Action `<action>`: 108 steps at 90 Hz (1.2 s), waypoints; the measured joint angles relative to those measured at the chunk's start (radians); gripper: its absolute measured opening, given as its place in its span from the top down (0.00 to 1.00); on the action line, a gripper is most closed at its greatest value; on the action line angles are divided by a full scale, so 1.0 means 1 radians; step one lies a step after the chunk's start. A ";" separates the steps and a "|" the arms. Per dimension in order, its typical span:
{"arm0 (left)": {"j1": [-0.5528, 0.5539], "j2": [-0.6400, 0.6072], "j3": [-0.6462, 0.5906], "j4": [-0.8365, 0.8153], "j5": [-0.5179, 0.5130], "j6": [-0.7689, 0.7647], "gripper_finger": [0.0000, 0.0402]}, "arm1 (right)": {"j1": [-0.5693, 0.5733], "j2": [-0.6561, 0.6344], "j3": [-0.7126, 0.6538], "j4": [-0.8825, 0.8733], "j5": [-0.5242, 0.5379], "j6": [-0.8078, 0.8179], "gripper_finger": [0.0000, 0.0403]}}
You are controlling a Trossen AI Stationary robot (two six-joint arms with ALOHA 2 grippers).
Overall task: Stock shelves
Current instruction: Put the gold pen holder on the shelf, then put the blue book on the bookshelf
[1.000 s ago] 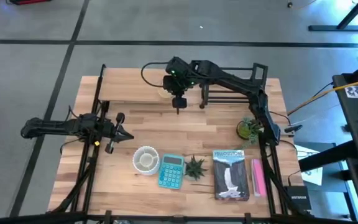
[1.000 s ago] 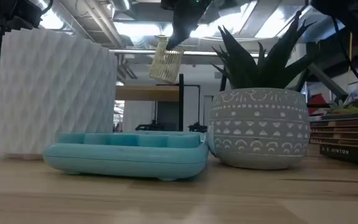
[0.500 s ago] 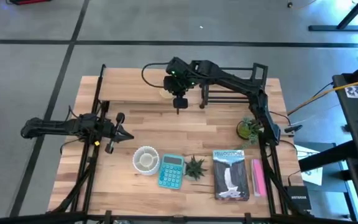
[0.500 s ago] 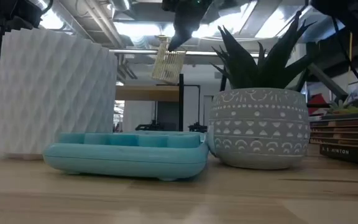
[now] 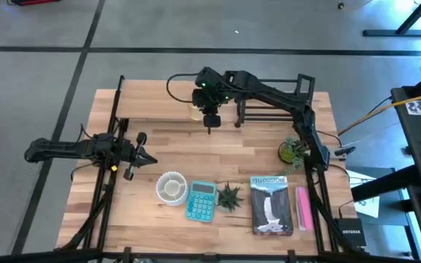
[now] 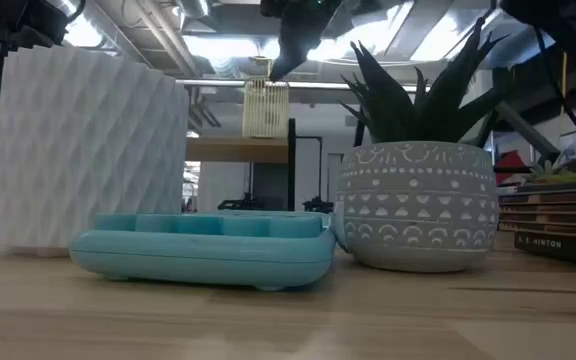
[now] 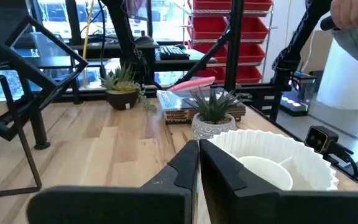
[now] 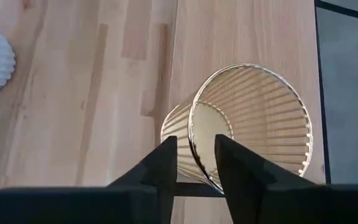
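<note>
Right gripper [image 8: 194,163]: closed narrowly on the rim of a gold wire cup [image 8: 247,127], one finger inside the rim and one outside; held over the far part of the tabletop [image 5: 159,142], at the wood-board shelf [image 6: 236,149].

Gold wire cup: seen upright in the low view, its base just above or on the light-wood board; contact cannot be confirmed. A second ago it was hung tilted from the gripper, and half a second ago less so; it has now been levelled. The placing step is judged nearly done, with release not yet made.

Black bar rack [image 5: 269,102]: stood just beside the wood-board shelf on the far edge; nothing is seen on it.

Left gripper [image 7: 199,163]: fingers pressed together, nothing held; parked low at the left edge of the tabletop, unchanged over the last second.

Stock left on the near part of the tabletop:
- white fluted cup [image 5: 172,187]
- teal calculator [image 5: 202,201]
- small succulent [image 5: 229,196]
- Yellowstone book [image 5: 271,204]
- pink item [image 5: 303,208] beside the book
- potted plant [image 5: 294,151] at the right edge

Most of the stocking is judged outstanding.
</note>
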 joint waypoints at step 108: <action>0.000 0.000 0.000 0.000 0.000 0.000 1.00 | 0.198 -0.223 0.004 -0.299 0.133 0.110 0.76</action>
